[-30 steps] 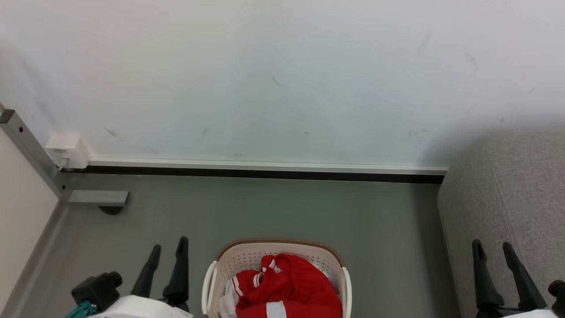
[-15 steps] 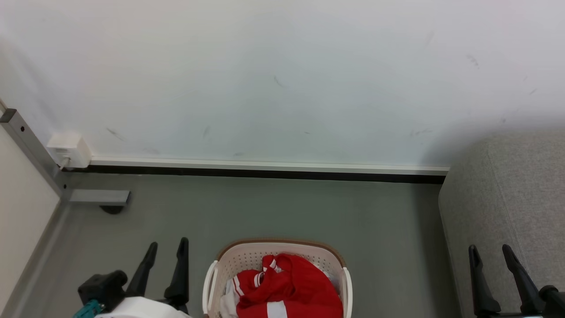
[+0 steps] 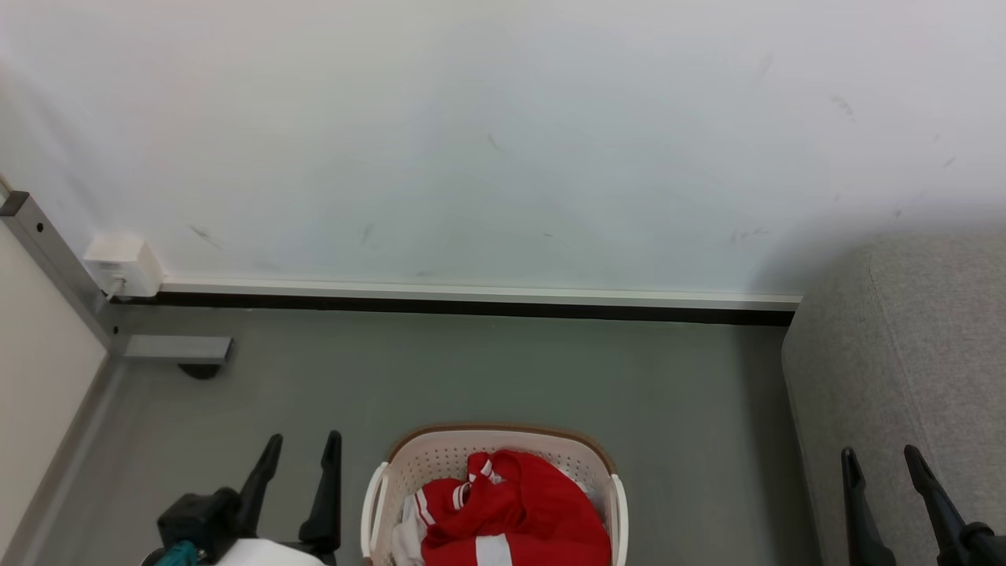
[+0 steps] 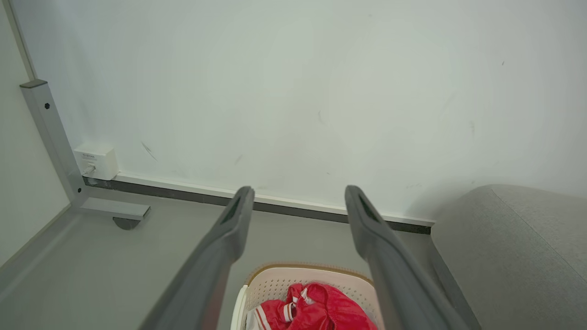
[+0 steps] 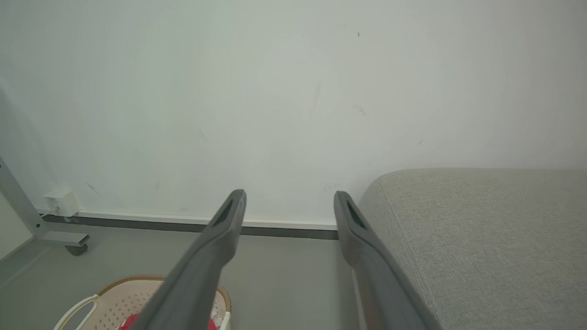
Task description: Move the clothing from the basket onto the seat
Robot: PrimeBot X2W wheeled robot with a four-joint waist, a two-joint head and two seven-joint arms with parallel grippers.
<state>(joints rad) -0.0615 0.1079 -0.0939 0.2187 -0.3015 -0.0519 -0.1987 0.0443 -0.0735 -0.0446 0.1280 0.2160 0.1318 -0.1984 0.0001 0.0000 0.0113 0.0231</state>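
- Both arms have sunk a little toward the bottom of the head view over the last second. The right end effector (image 3: 879,451) shows less of its fingers, and the left end effector (image 3: 303,438) has slid slightly toward the basket (image 3: 440,464), which has not budged.
- Each end effector has its fingers spread wide with nothing between them. I read that as a ready posture before any reach.
- The clothing (image 3: 519,503) is all in the basket, a crumpled red heap with white stripes rising about to the brown rim. None of it is on the seat (image 3: 904,354) yet.
- I judge the basket sits between my two arms on purpose. The left one is just beside its left handle for the pick, and the right one hangs in front of the seat's near end, where the drop goes.
- The floor (image 3: 471,369) is smooth and grey. The basket stands directly on it, with bare floor between it and the seat.
- Behind runs a scuffed white wall (image 3: 471,141) with a dark skirting strip (image 3: 471,308). A small white socket box (image 3: 122,263) and a grey metal post (image 3: 47,251) sit in the left corner.
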